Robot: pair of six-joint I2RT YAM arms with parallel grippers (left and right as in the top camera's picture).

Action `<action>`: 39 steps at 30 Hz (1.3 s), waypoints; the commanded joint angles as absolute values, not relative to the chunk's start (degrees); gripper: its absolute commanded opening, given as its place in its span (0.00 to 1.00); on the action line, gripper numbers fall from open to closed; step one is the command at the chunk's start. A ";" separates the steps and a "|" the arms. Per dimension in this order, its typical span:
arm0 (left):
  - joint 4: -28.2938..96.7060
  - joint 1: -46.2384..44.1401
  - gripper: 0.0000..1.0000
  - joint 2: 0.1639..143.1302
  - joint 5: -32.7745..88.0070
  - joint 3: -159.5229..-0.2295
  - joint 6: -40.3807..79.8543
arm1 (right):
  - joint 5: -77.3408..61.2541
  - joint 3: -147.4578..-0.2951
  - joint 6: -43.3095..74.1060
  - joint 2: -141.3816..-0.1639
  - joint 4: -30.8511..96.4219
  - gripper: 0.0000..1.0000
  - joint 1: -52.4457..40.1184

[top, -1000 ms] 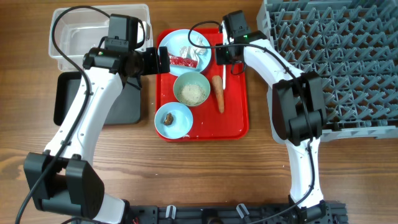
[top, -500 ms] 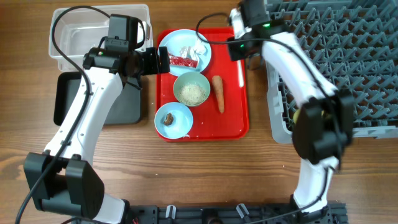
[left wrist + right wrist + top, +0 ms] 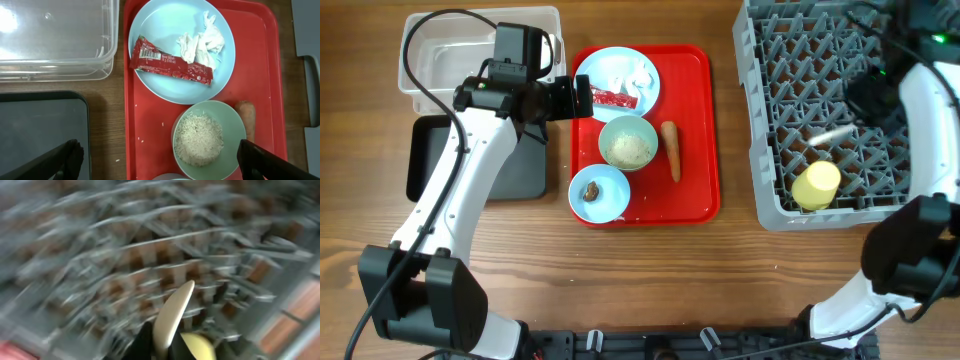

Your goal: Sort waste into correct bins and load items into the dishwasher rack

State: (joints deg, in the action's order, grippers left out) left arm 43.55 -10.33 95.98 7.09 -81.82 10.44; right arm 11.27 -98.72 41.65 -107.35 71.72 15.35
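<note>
My left gripper [image 3: 582,97] [image 3: 161,162] is open and empty, hovering at the left edge of the pale blue plate [image 3: 610,62] [image 3: 165,85]. The plate holds a red snack wrapper [image 3: 613,98] [image 3: 170,62] and white tissue [image 3: 638,75] [image 3: 200,40]. A bowl [image 3: 646,130] holds the rice [image 3: 628,150] [image 3: 199,139]. The carrot [image 3: 671,150] [image 3: 246,117] lies beside it. Another bowl [image 3: 610,202] holds a brown scrap [image 3: 590,188]. My right gripper [image 3: 865,105] [image 3: 167,345] is shut on the white spoon [image 3: 832,136] [image 3: 172,312] over the grey rack [image 3: 790,60], near the yellow cup [image 3: 816,184] [image 3: 200,349].
The flat red tray [image 3: 695,190] carries the plate and bowls. The clear tub [image 3: 450,60] [image 3: 50,45] stands at the back left, with the black tub [image 3: 425,160] [image 3: 40,125] in front of it under my left arm. The right wrist view is motion-blurred.
My right arm has swung from the red tray to the right, carrying the white spoon over the rack. The left arm has not moved.
</note>
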 commanded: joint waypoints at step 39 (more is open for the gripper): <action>43.57 -9.85 1.00 95.81 6.55 -81.58 10.98 | -18.94 -84.40 14.46 -83.68 46.13 0.90 6.59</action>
State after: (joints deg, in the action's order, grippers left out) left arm 43.55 -10.33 95.98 7.07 -81.82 10.46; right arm -14.79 -84.47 18.02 -81.97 47.29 15.07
